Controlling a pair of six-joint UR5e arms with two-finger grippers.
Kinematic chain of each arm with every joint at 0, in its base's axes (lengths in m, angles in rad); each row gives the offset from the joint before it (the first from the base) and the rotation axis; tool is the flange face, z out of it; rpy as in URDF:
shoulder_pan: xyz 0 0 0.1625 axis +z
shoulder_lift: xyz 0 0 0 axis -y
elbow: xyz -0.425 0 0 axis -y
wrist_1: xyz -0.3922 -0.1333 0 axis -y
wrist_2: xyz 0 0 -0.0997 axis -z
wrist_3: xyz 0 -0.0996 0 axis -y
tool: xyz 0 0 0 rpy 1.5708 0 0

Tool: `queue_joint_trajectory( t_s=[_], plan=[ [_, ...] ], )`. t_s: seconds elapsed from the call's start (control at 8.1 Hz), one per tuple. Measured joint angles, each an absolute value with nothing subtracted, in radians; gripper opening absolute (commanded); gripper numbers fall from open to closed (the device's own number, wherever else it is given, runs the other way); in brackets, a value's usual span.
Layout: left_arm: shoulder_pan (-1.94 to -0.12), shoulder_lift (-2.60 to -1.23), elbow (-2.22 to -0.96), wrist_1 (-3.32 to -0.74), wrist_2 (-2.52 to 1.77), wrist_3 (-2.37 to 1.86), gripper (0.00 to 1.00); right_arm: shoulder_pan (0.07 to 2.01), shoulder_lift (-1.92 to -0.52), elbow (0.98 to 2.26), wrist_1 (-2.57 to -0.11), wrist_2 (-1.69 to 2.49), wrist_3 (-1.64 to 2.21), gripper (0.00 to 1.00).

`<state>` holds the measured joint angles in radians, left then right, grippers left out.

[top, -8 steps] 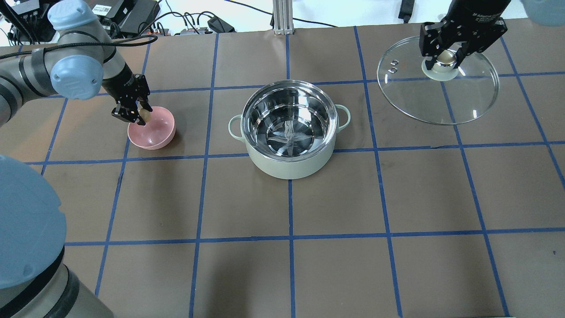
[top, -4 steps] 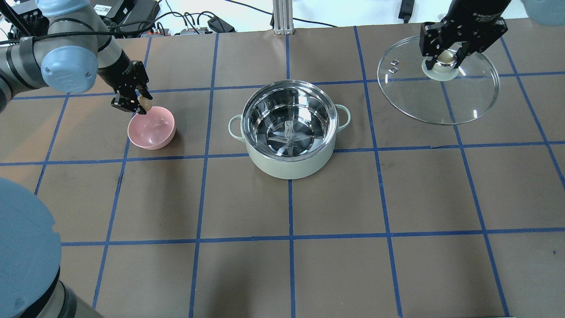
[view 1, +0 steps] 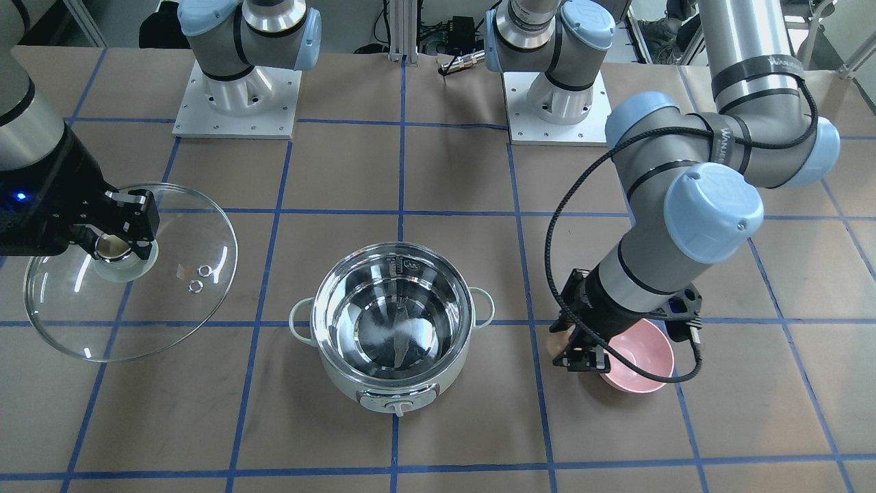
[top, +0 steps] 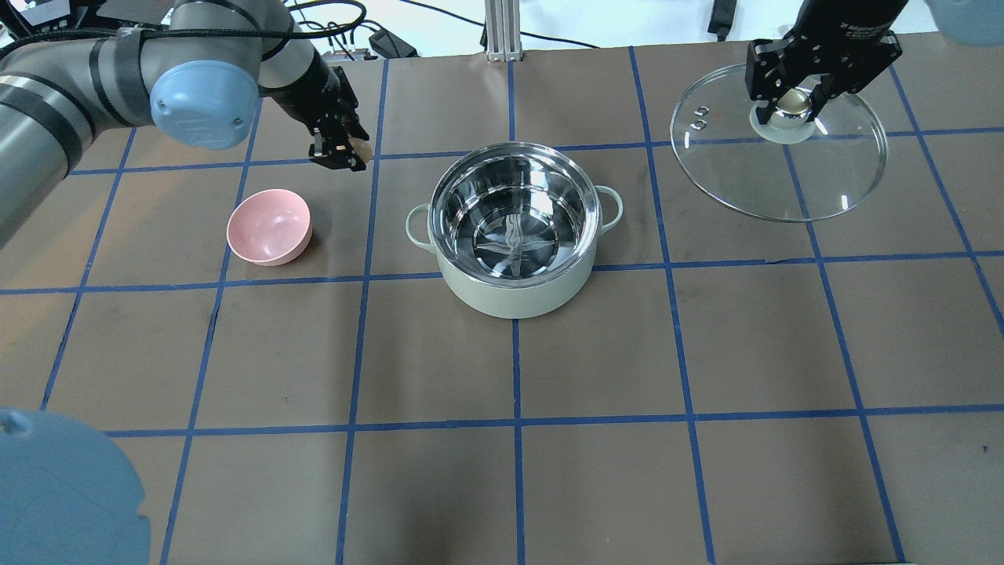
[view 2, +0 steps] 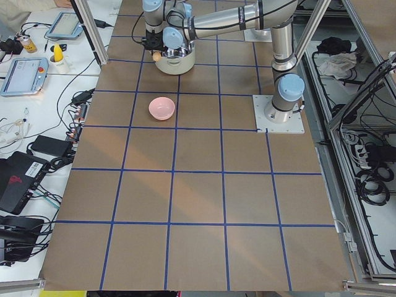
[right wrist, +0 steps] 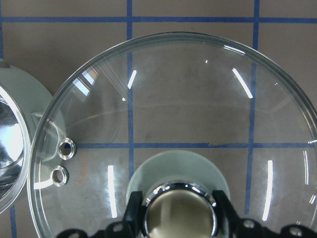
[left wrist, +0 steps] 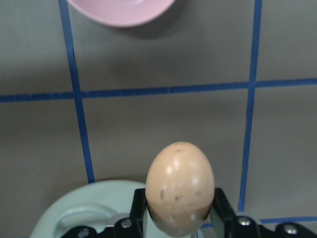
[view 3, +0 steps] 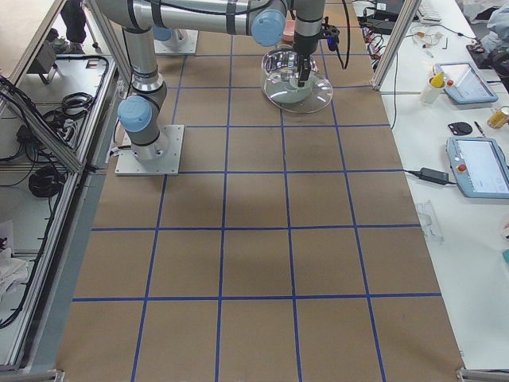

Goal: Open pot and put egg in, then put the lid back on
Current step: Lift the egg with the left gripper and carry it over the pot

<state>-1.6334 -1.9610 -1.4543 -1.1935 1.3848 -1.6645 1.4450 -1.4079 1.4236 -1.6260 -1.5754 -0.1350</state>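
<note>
1. Clamps egg [left wrist: 181, 184] in left gripper [top: 340, 154], raised left of pot [top: 514, 300]; barely visible overhead.
2. Grips lid [top: 784, 176] by knob in right gripper [top: 788, 100], well right of pot; knob half hidden.

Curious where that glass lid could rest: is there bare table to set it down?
Yes: the table strip on the robot's side of the pot is bare, as are the squares beneath the lid in the right gripper. The pot's left side is busier: the pink bowl, and the left gripper carrying the egg.
</note>
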Motion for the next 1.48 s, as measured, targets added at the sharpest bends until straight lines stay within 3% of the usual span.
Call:
queue_joint_trajectory(
  t_s=[0.25,0.62,0.74,0.86,1.48],
  plan=[
    [-1.695,-1.974,-1.446,-1.183,1.333,-1.806,0.08,1.445,-1.407,1.424,-1.626,-1.576,-0.135,0.18],
    [-1.774,-2.012,-1.445,-1.124,1.284,-1.977,0.38,1.445,-1.407,1.424,-1.627,-1.576,-0.141,0.18],
    [-1.794,-2.028,-1.446,-1.117,1.277,-2.011,0.57,1.445,-1.406,1.424,-1.627,-1.577,-0.142,0.18],
    [-1.815,-2.041,-1.446,-1.112,1.271,-2.034,1.0,1.445,-1.406,1.424,-1.627,-1.576,-0.143,0.18],
    [-1.843,-2.016,-1.444,-1.09,1.264,-1.891,1.0,1.445,-1.405,1.424,-1.627,-1.576,-0.147,0.18]
  ],
)
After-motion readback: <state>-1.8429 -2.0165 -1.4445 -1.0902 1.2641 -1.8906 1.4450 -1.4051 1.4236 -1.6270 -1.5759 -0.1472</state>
